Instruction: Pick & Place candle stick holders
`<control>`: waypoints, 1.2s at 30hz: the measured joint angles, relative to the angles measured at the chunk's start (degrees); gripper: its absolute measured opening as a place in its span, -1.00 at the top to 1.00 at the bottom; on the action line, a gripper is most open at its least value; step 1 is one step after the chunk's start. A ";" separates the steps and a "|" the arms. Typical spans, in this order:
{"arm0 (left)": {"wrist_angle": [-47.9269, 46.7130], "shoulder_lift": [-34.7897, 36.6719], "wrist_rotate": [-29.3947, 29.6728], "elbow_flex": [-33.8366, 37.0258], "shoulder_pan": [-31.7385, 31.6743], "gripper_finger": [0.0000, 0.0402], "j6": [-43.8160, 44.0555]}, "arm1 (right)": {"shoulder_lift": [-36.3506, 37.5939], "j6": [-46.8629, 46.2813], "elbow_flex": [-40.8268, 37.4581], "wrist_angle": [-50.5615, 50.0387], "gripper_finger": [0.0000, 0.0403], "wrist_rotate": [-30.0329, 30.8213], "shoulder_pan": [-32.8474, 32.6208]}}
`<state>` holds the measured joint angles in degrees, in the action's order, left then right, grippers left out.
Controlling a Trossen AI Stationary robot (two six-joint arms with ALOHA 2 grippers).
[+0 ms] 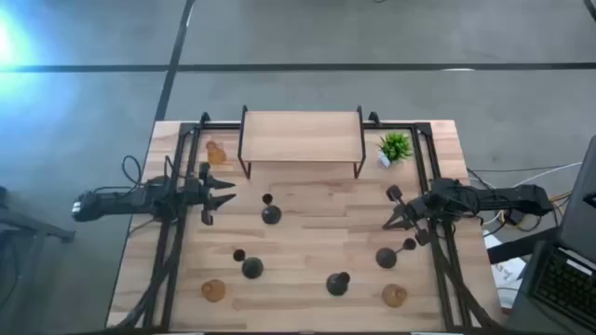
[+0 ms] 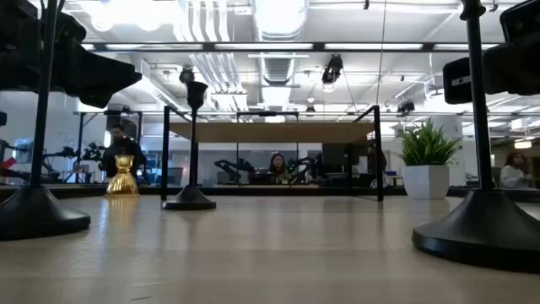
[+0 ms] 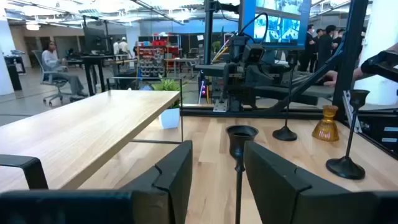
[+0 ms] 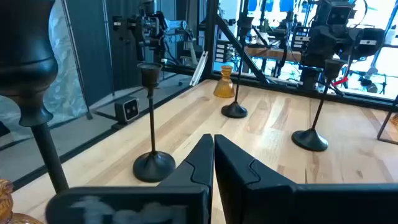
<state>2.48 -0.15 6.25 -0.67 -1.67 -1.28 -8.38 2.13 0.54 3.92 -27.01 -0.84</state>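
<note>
1. The left gripper [image 1: 220, 194] is hovering over the table [image 1: 307, 205] at about 9 o'clock, its fingers standing apart and holding nothing. In its wrist view a black holder [image 3: 240, 144] is standing just ahead of the open gap between the fingers [image 3: 176, 178].
2. That holder [image 1: 270, 213] is sitting near the table's centre, just right of the left gripper.
3. The right gripper [image 1: 402, 214] is waiting at about 3 o'clock, its fingers [image 4: 198, 163] pressed together with nothing between them.
4. A second black holder [image 1: 252, 268] is standing at about 7 o'clock, a third [image 1: 337, 283] at 6 o'clock, and a fourth [image 1: 386, 257] at about 4 o'clock, just below the right gripper.
5. Amber holders are sitting at the edges: one [image 1: 215, 153] at about 10 o'clock beside the shelf [image 1: 302, 138], one [image 1: 213, 291] at about 7 o'clock, one [image 1: 394, 296] at about 5 o'clock.
6. A plant [image 1: 394, 148] is standing at about 1 o'clock, right of the shelf.
</note>
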 joint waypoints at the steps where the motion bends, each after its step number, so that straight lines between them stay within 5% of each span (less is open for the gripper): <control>1: 0.01 0.00 -0.01 0.00 0.02 0.26 0.00 | 0.00 0.00 0.00 0.00 0.96 0.01 0.00; 13: 0.01 0.00 0.00 0.02 0.02 0.26 0.00 | 0.00 -0.05 0.00 -0.01 0.96 1.35 0.00; 22: 0.01 0.00 0.00 0.00 0.02 0.26 0.00 | -0.02 0.00 0.00 -0.37 0.96 23.87 0.04; 36: 0.00 0.00 0.00 0.00 0.01 0.26 0.00 | -0.02 -0.30 0.00 -0.04 0.96 25.70 0.00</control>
<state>2.48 -0.15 6.25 -0.67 -1.66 -1.28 -8.40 1.83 0.54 3.88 -1.31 -0.84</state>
